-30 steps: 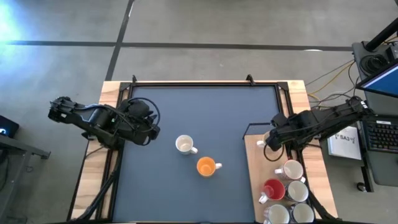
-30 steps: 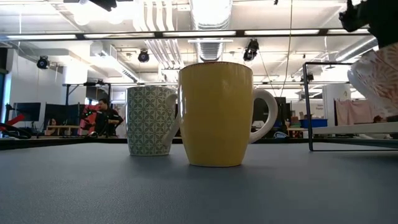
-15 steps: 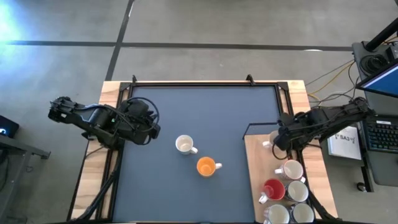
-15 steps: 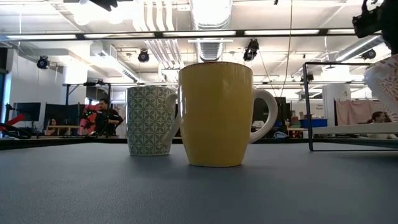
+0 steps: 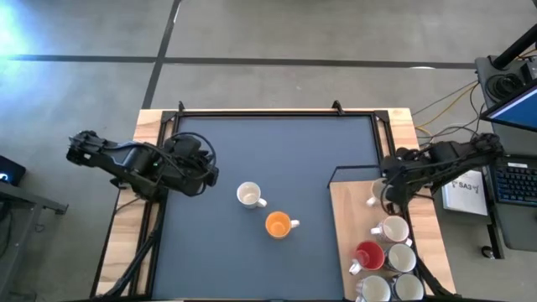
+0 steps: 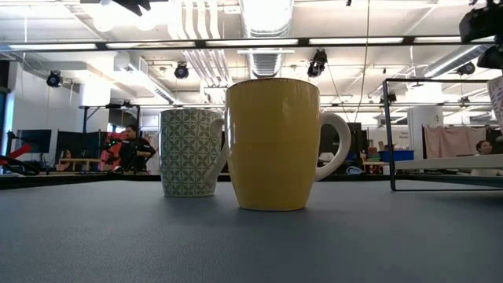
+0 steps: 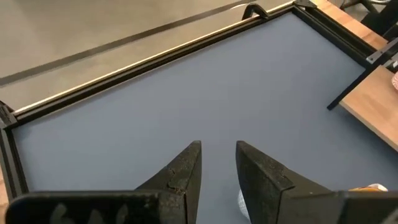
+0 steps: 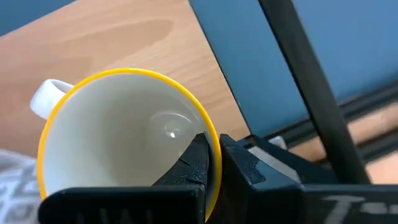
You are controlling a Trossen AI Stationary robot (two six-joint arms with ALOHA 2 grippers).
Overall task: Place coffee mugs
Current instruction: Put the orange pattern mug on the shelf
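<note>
A white patterned mug [image 5: 247, 195] and an orange mug [image 5: 278, 224] stand upright on the blue mat; the low view shows them as a patterned mug [image 6: 191, 151] and a yellow-orange one [image 6: 273, 141]. My right gripper [image 5: 388, 193] is shut on a yellow-rimmed mug [image 8: 124, 143] over the wooden board on the table's right. Several more mugs, one of them red [image 5: 369, 256], stand on that board nearer the near edge. My left gripper [image 7: 217, 163] is open over the mat's left part, holding nothing. My right gripper pinches the mug's rim [image 8: 211, 140], opposite its white handle [image 8: 46, 96], with one finger inside the cup and one outside. The fingers come from above, pointing down. The mug hangs mouth-up, lifted clear of the wooden board [image 8: 118, 43].
A thin black wire frame [image 5: 352, 172] stands at the board's left edge, seen as a black post [image 6: 389, 134] in the low view. A raised black rail [image 5: 277, 113] borders the mat's far side. Cables and a keyboard [image 5: 513, 180] lie beyond the right edge.
My right gripper has carried the yellow-rimmed mug toward the table's right edge, from beside the wire frame to over the wooden board; in the low view the mug has slid almost out of the picture on the right. The two mugs on the mat have stayed put.
</note>
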